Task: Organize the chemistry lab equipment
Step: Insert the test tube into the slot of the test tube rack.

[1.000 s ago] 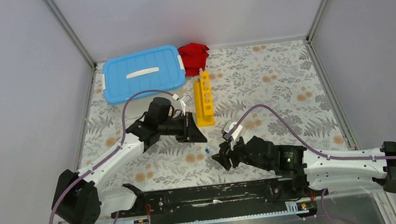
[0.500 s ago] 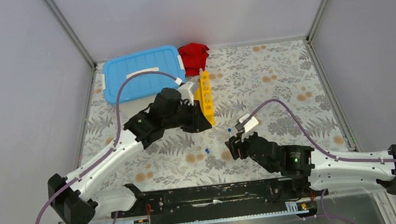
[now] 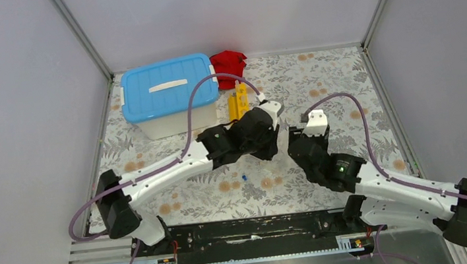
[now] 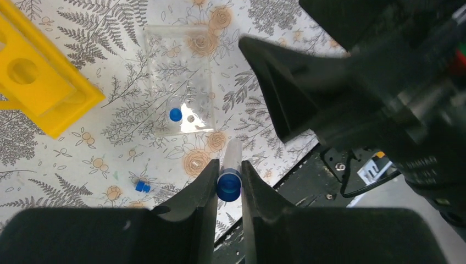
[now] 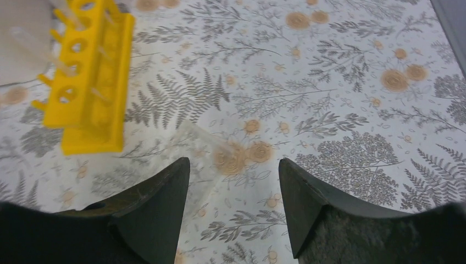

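The blue-capped tube (image 4: pixel 228 186) is clamped in the left pincer (image 4: pixel 229 165), cap end toward the wrist cam. It's hanging above the desk (image 3: pixel 344 79), just beside the clear tube holder (image 4: pixel 178 77). That holder looks like it already has one capped tube (image 4: pixel 175 114) sitting in it. Another little tube (image 4: pixel 142 187) is lying loose on the desk nearby, on the side toward the arm bases. The yellow holed rack (image 4: pixel 38 82) lies just past the holder. The white tub (image 3: pixel 169 86) with its blue lid on sits in the far left corner, with a red cloth (image 3: pixel 229 66) right next to it. The right pincer (image 5: pixel 233 165) is spread apart with nothing in it, hovering by the holder's edge, close to the left one.
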